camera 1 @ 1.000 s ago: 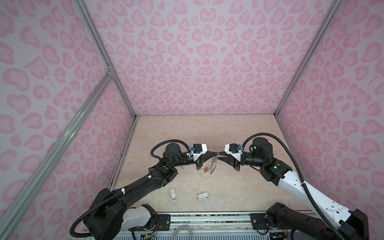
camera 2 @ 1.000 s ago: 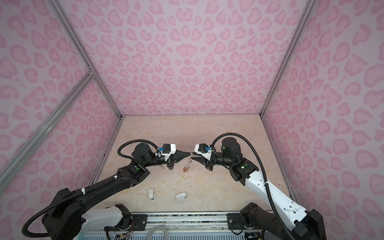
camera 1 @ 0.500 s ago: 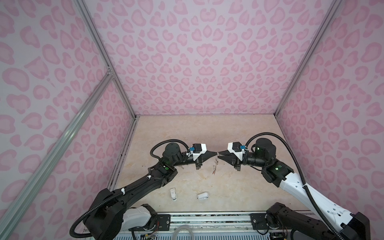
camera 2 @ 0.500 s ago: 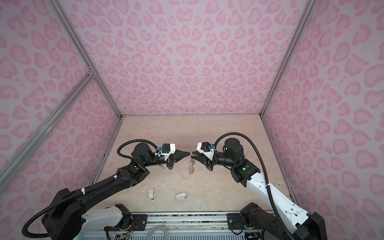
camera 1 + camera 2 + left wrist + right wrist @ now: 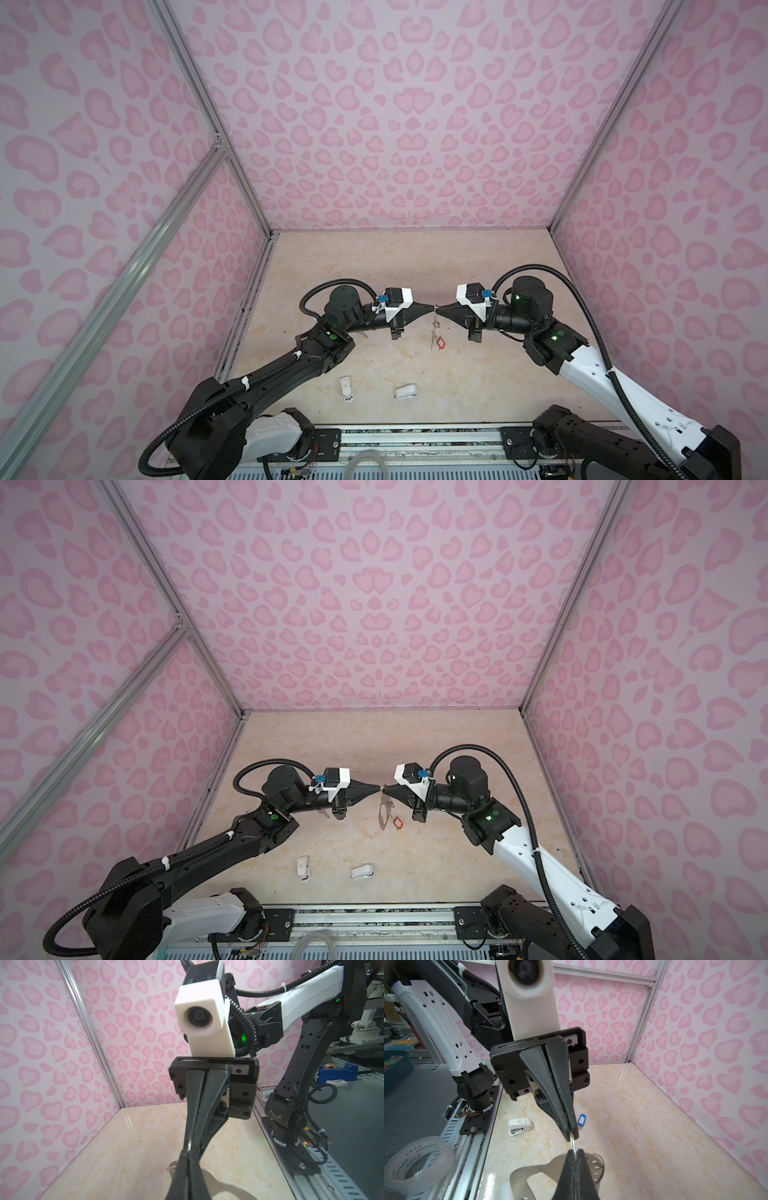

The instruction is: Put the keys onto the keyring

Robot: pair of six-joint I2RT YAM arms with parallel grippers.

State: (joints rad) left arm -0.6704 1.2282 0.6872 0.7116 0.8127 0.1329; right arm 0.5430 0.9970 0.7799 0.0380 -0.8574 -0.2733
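My left gripper and right gripper meet tip to tip above the middle of the table, and both are shut on one small wire ring of the keyring. The grey keyring plate hangs below them, seen edge-on in the top left view, at a slant in the top right view and flat in the right wrist view. A key with an orange-red tag dangles at the plate's lower end. A key with a blue tag lies on the table under the left gripper. In the left wrist view my left gripper hides most of the plate.
Two small white plastic objects lie near the table's front edge. A roll of clear tape sits outside the table beside the front rail. Pink patterned walls close in three sides.
My right gripper has shut its jaws on the wire ring that the left one holds. The plate, tilted before, now hangs straight down. The left gripper has stayed shut and still.
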